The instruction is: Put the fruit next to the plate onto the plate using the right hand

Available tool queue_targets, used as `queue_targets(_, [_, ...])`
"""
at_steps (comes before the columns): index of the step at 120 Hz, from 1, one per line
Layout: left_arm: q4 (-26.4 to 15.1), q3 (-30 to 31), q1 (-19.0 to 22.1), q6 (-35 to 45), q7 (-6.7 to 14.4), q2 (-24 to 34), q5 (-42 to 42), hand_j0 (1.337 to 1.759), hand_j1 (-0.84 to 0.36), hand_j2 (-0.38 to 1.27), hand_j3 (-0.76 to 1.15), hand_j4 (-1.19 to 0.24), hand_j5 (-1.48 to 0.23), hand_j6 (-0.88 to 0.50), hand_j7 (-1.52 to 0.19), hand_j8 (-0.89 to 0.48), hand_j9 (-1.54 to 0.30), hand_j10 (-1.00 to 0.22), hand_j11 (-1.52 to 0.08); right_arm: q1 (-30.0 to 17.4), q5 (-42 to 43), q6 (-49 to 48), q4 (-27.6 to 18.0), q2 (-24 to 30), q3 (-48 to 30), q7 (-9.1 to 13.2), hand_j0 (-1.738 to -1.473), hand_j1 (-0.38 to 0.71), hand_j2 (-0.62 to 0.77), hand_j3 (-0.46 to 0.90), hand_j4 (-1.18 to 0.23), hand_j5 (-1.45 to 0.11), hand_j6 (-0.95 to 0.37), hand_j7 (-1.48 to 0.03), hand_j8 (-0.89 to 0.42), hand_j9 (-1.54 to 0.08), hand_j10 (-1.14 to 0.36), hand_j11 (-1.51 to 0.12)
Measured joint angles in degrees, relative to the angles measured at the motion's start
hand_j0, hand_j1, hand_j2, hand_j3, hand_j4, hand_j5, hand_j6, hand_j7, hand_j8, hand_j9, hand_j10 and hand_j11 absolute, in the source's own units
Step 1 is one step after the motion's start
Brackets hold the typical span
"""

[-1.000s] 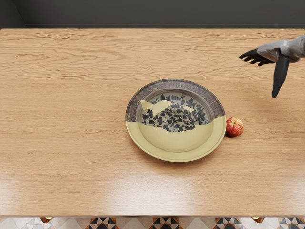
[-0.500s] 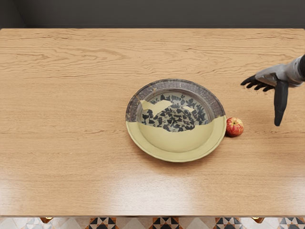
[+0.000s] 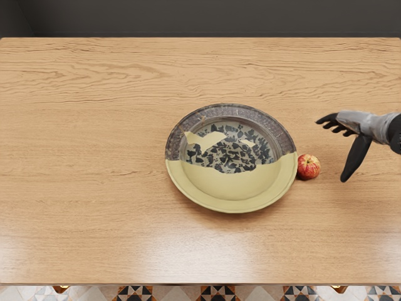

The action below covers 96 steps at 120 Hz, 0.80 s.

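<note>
A wooden desk (image 3: 94,125) with a pronounced grain is seen from above at a slant, and a strip of patterned floor tiles (image 3: 135,293) is shown below its near edge. Slightly right of the middle of the desk a round plate (image 3: 232,204) is placed; its far rim is coloured dark grey-brown, its near part pale yellow, and a dark speckled pattern is spread across its centre. Nothing is carried on the plate. Just beside the plate's right rim a small red apple (image 3: 308,166) is set on the desk, apparently touching the rim or very nearly so, though contact cannot be settled from this view. Further right, the right hand (image 3: 352,128) is held above the desk, with its arm entering from the right edge of the picture. The hand is held open and nothing is gripped: the dark fingers (image 3: 329,120) are extended leftward and spread, while the thumb (image 3: 354,160) is pointed down and slightly leftward towards the desk. The hand is kept apart from the apple, to its right and somewhat farther back.
</note>
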<state>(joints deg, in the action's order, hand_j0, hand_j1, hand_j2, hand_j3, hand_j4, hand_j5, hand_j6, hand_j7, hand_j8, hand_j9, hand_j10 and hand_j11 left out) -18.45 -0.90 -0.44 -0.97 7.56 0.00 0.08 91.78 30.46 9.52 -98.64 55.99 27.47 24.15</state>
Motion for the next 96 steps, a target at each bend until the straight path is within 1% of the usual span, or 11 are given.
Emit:
queue_targets(21, [0.0, 0.0, 0.0, 0.0, 0.0, 0.0, 0.02, 1.658, 0.35, 0.0, 0.0, 0.0, 0.0, 0.0, 0.0, 0.0, 0.0, 0.0, 0.0, -3.94, 1.67, 5.77, -0.48, -1.19, -1.43, -1.38, -1.658, -0.14, -0.03, 0.0, -0.18, -0.23, -0.18, -0.23, -0.18, -0.23, -0.18, -0.23])
queue_targets(35, [0.0, 0.01, 0.0, 0.0, 0.0, 0.0, 0.0, 1.658, 0.35, 0.0, 0.0, 0.0, 0.0, 0.0, 0.0, 0.0, 0.0, 0.0, 0.0, -5.6, 1.97, 6.81, -1.07, -2.54, -1.76, -1.29, -1.658, -0.09, -0.04, 0.0, -0.22, -0.28, -0.22, -0.28, -0.22, -0.28, -0.22, -0.28])
queue_targets(51, [0.01, 0.01, 0.0, 0.0, 0.0, 0.0, 0.01, 1.658, 0.35, 0.0, 0.0, 0.0, 0.0, 0.0, 0.0, 0.0, 0.0, 0.0, 0.0, -6.34, 2.07, 7.83, -1.26, -2.99, -1.9, -1.09, -1.658, -0.06, -0.05, 0.0, -0.25, -0.32, -0.25, -0.32, -0.25, -0.32, -0.25, -0.32])
queue_targets(57, [0.02, 0.01, 0.0, 0.0, 0.0, 0.0, 0.02, 1.658, 0.35, 0.0, 0.0, 0.0, 0.0, 0.0, 0.0, 0.0, 0.0, 0.0, 0.0, -6.35, 2.2, 8.47, -1.26, -3.6, -1.94, 0.22, -1.658, -0.05, -0.05, 0.0, -0.25, -0.32, -0.25, -0.32, -0.25, -0.32, -0.25, -0.32])
queue_targets(68, [0.01, 0.01, 0.0, 0.0, 0.0, 0.0, 0.0, 1.658, 0.35, 0.0, 0.0, 0.0, 0.0, 0.0, 0.0, 0.0, 0.0, 0.0, 0.0, -6.25, 4.3, 9.14, -1.18, -5.19, -2.01, 5.58, -1.658, -0.04, -0.05, 0.0, -0.26, -0.34, -0.26, -0.33, -0.26, -0.34, -0.26, -0.34])
queue_targets(74, [0.01, 0.01, 0.0, 0.0, 0.0, 0.0, -0.01, 1.658, 0.35, 0.0, 0.0, 0.0, 0.0, 0.0, 0.0, 0.0, 0.0, 0.0, 0.0, -6.23, 5.58, 9.34, -1.15, -5.76, -2.06, 7.59, -1.658, -0.04, -0.05, 0.0, -0.26, -0.34, -0.27, -0.34, -0.26, -0.34, -0.26, -0.34])
queue_targets(83, [0.0, 0.01, 0.0, 0.0, 0.0, 0.0, -0.01, 1.658, 0.35, 0.0, 0.0, 0.0, 0.0, 0.0, 0.0, 0.0, 0.0, 0.0, 0.0, -6.26, 6.73, 9.75, -1.14, -6.27, -2.84, 9.27, -1.658, -0.03, -0.05, 0.0, -0.27, -0.35, -0.27, -0.35, -0.27, -0.35, -0.27, -0.35])
queue_targets(96, [0.01, 0.0, 0.0, 0.0, 0.0, 0.0, 0.01, 1.658, 0.35, 0.0, 0.0, 0.0, 0.0, 0.0, 0.0, 0.0, 0.0, 0.0, 0.0, -7.21, 7.48, 13.74, -1.22, -8.37, -3.42, 10.29, -1.658, -0.02, -0.05, 0.0, -0.27, -0.35, -0.28, -0.35, -0.28, -0.35, -0.27, -0.35])
